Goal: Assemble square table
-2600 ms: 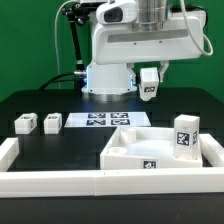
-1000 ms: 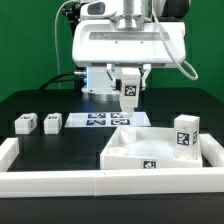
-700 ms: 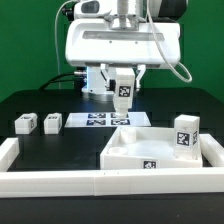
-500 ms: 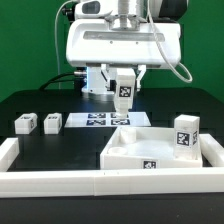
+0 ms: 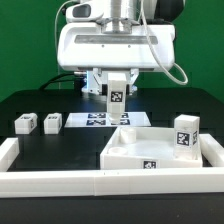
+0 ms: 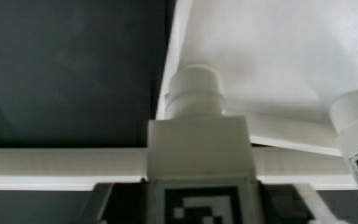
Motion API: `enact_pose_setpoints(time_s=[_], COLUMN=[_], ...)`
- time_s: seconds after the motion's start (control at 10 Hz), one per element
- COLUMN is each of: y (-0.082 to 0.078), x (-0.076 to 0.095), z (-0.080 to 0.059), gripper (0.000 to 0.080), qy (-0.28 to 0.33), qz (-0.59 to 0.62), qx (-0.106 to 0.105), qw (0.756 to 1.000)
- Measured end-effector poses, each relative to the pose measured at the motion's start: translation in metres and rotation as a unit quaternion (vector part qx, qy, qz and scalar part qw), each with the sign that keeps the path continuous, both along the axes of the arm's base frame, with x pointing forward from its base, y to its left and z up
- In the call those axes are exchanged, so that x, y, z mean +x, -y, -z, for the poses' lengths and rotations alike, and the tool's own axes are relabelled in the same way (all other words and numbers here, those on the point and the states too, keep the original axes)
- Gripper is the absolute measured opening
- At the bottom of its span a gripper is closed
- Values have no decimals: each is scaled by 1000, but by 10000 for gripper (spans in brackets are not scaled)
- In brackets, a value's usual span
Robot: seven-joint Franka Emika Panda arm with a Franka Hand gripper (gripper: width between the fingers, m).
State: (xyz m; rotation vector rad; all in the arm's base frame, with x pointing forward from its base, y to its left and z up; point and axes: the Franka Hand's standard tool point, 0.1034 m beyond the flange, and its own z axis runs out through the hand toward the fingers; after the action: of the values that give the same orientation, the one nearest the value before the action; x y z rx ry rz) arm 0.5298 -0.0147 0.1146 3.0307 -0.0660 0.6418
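Square slab (image 5: 128, 150): flat on the tabletop (image 5: 65, 148), front and toward the exterior view's right, raised rim up, black-and-white marker on its near side.
Slab contents: upright leg block (image 5: 186, 135) at the slab's far-right edge, marker facing the camera; cannot tell whether inside the rim or just outside it.
Held leg block (image 5: 116, 97): in the air behind the slab, above the marker board (image 5: 92, 120), upright, marker facing the exterior camera; in the wrist view (image 6: 197, 140), narrow peg end pointing down over the line where the slab (image 6: 282, 50) meets the dark tabletop.
Hand (image 5: 116, 92): closed on the held leg block, fingers visible on both sides of it.
Arm (image 5: 118, 40): centred at the back, wrist pointing down at a slant, well clear of the tabletop.
Loose leg blocks: left leg block (image 5: 24, 123) and second leg block (image 5: 52, 122), lying near each other but apart, toward the exterior view's left of the marker board.
Barrier wall (image 5: 90, 182): low and white, along the front edge and up both sides.
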Motion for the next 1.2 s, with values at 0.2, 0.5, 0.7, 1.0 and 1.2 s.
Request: enact_pose_setpoints(time_s=[0.2,0.5,0.7,1.0,1.2], y=[6,3,3,5,10], x=[11,13,13,17,27], z=[3,9,9,17,13], gripper=[288,288,288,288,288], qy=[2,9,8,23,81], qz=[5,1,1,-5,-7], qx=[0,-3,-3,-13,-31], qw=[1000,1000,1000,1000,996])
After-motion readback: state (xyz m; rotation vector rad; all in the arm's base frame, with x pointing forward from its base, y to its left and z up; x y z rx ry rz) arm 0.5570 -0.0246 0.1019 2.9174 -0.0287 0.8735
